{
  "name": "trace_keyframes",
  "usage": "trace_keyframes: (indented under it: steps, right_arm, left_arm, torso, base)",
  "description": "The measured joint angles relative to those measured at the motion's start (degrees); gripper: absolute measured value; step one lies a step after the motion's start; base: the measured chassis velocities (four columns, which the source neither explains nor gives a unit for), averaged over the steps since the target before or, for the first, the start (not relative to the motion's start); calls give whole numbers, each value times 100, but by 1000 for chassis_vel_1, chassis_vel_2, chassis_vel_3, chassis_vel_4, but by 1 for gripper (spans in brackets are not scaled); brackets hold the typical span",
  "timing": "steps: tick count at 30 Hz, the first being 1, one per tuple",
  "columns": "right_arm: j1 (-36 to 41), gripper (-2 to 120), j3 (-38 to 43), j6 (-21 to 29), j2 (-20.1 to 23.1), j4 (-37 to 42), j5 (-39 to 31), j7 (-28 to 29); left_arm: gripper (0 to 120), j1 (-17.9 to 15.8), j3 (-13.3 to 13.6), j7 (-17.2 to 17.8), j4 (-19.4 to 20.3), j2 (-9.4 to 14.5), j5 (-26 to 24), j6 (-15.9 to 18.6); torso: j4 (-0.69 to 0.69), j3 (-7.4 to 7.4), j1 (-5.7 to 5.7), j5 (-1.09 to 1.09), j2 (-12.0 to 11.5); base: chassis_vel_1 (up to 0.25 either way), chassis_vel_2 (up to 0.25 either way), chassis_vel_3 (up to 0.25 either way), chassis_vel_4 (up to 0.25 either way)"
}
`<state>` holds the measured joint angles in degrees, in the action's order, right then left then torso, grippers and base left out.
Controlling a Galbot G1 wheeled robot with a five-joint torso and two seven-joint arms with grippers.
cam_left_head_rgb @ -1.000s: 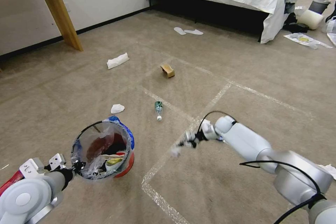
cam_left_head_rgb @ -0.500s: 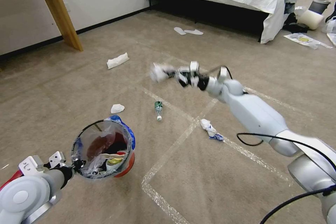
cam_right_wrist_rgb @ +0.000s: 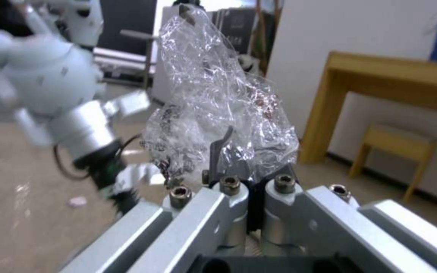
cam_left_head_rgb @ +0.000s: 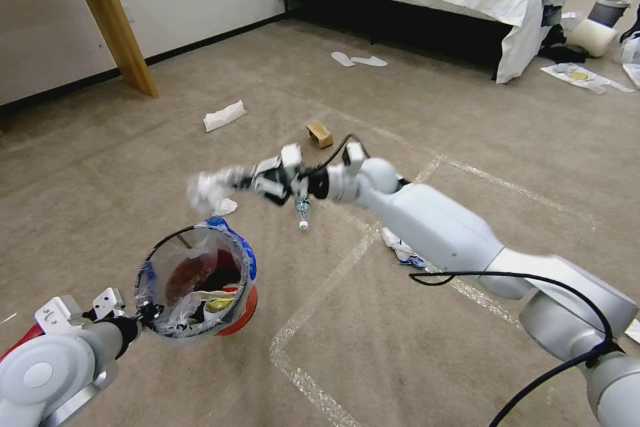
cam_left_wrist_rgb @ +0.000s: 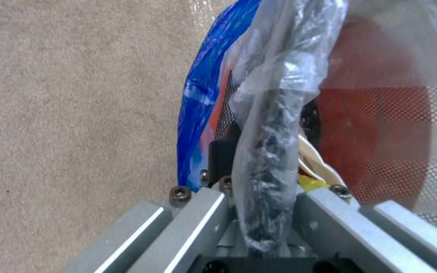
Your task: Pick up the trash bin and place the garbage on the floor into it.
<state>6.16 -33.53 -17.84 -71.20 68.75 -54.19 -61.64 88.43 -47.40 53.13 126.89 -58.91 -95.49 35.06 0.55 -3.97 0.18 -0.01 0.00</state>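
Right gripper (cam_left_head_rgb: 243, 181) pinches a crumpled clear plastic wrap (cam_left_head_rgb: 208, 191) in the air, just above and beyond the trash bin (cam_left_head_rgb: 197, 283).
Left gripper (cam_left_head_rgb: 143, 315) is clamped on the bin's near rim, holding it off the floor (cam_left_head_rgb: 427, 347). Under the right arm lie a small bottle (cam_left_head_rgb: 302, 208) and a white-blue scrap (cam_left_head_rgb: 400, 247); a white tissue (cam_left_head_rgb: 227, 205) sits beside the wrap, with a brown carton (cam_left_head_rgb: 319, 134) and folded tissue (cam_left_head_rgb: 224, 115) farther off.
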Motion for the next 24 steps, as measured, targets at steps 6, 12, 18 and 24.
trace_keyframes:
  steps: [6,12,18,24]
  right_arm:
    - [154,0,-189,-92,-10,-32,228,-20]
    - [237,0,-288,-128,-84,-14,330,-16]
    - [252,0,-387,-184,-153,-87,530,-34]
    - [299,0,-458,-233,-218,-183,632,-58]
  left_arm:
    - [0,59,-57,-3,60,-29,6,0]
    - [0,85,-63,-20,51,-34,21,12]
    - [0,63,-45,-7,57,-30,22,12]
    - [0,66,-46,-1,60,-21,20,12]
  torso:
    - [1,0,0,0,0]
    - [0,0,0,0,0]
    - [1,1,0,0,0]
    - [1,0,0,0,0]
  base:
    - [0,0,0,0]
    - [0,0,0,0]
    - [0,0,0,0]
    - [0,0,0,0]
